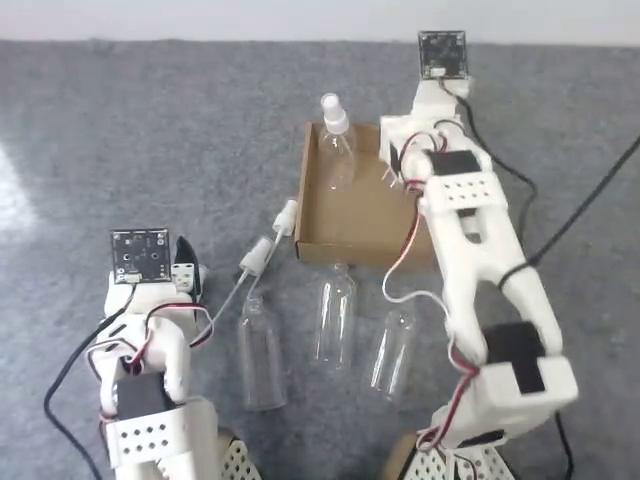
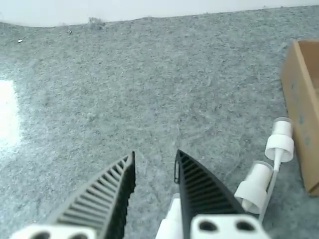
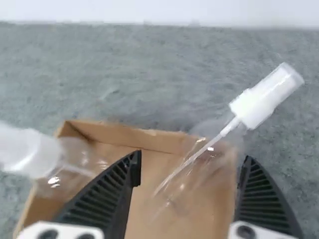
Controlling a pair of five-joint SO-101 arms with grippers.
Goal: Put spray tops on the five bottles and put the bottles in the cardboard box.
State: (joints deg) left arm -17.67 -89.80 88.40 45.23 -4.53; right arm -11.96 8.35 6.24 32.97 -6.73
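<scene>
Carpeted room: grey carpet, white wall

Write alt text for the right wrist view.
The open right gripper hangs over a cardboard box, with a clear bottle between its jaws whose white spray top pokes past the box wall. A second bottle, blurred, lies at the box's side; grey carpet beyond.

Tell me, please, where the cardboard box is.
In the high view the cardboard box sits mid-table, just beyond the three uncapped bottles, with two loose spray tops at its left corner and the right gripper over it.
</scene>
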